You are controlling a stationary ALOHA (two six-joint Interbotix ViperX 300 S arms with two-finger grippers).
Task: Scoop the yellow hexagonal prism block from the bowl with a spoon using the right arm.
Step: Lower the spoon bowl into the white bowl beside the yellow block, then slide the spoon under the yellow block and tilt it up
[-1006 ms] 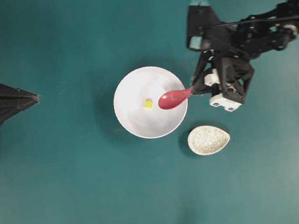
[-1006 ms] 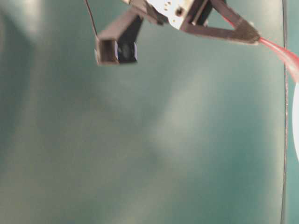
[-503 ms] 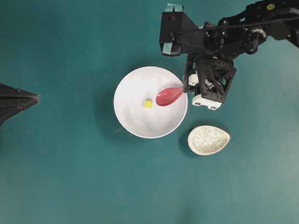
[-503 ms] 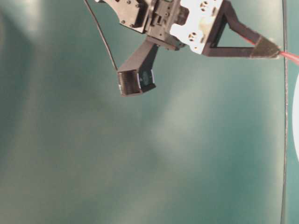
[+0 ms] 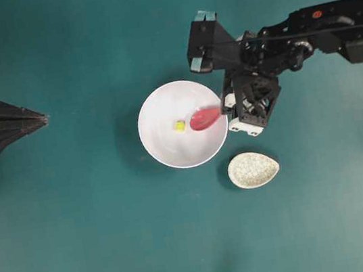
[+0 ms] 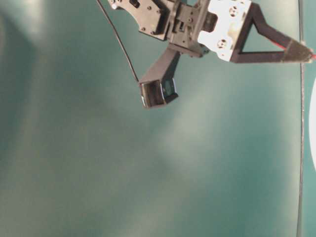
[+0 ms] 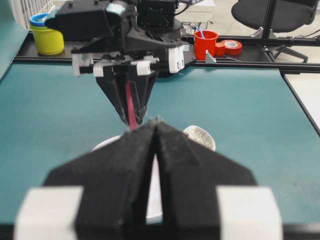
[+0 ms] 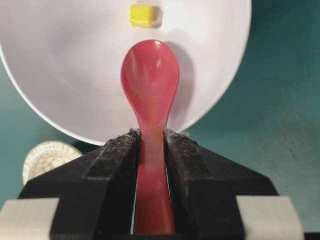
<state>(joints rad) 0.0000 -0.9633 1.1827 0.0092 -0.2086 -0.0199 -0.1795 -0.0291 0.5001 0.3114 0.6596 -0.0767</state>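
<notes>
right gripper (image 8: 150,150) clamps the pink-red spoon (image 8: 150,82) by its handle | yellow hexagonal prism block (image 8: 141,15) lies in white bowl (image 8: 60,75), just past scoop tip | slide low, tip under it | left gripper (image 7: 156,125) idle, pressed together

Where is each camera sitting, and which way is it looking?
Overhead exterior: high above, looking straight down on the table, the bowl, both arms.
Table-level exterior: low and close, showing the right gripper and a sliver of spoon; the rest is blurry teal.
Left wrist: on the left gripper, facing across the table at the right arm.
Right wrist: behind the right gripper, looking along the spoon to the yellow hexagonal prism block.
Shared: overhead and right wrist both show bowl, spoon, block and speckled dish.
</notes>
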